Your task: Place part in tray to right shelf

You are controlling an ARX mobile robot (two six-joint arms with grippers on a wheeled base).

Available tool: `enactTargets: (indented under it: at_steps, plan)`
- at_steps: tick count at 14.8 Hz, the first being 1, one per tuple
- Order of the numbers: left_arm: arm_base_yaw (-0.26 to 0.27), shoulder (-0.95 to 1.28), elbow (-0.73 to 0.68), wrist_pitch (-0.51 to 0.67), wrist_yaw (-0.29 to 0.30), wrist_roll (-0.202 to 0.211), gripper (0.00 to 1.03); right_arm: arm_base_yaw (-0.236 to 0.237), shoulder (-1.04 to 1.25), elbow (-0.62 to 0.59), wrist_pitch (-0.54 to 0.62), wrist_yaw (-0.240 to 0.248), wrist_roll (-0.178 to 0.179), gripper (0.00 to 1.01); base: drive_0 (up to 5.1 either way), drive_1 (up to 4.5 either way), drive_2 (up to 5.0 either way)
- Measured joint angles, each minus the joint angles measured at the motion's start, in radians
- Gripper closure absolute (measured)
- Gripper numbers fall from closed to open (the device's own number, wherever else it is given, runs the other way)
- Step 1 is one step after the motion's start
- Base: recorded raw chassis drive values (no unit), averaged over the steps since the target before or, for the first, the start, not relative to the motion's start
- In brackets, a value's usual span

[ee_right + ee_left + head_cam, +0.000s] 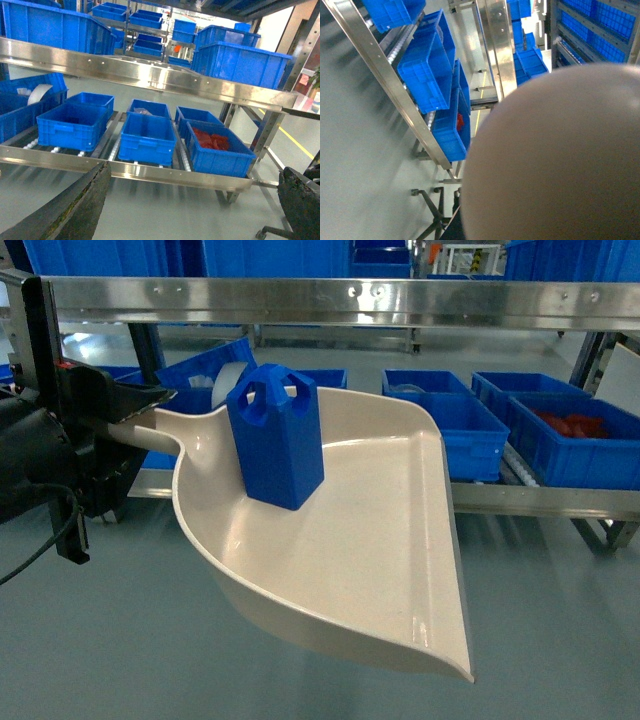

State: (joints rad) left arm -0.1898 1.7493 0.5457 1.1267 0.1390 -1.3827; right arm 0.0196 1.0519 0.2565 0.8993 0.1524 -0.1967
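Your left hand (pixel 150 425) grips the glossy tray (pixel 380 570) by its handle; the part (pixel 275 435) beyond it (light, unsecured) could slide.

One small bright-blue faceted plastic block (pixel 275 435), one large beige glossy plastic scoop tray (pixel 370 570). Right wrist view: several blue rectangular plastic crates (pixel 146 137) on the lower shelf level, one holding red parts (pixel 212 140).

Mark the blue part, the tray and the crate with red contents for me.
part (pixel 280 445), head view, front face of the block.
tray (pixel 370 550), head view, bare inner floor.
crate with red contents (pixel 220 159), right wrist view, its front wall.
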Motion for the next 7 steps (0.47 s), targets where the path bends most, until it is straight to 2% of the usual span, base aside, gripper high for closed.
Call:
enactTargets:
  at_steps: [7]
  plan:
    - [0.0,0.0,0.0,-0.003,0.0,0.0,0.86,0.0,0.0,0.0,-0.003,0.0,0.0,0.03,0.0,0.0,0.0]
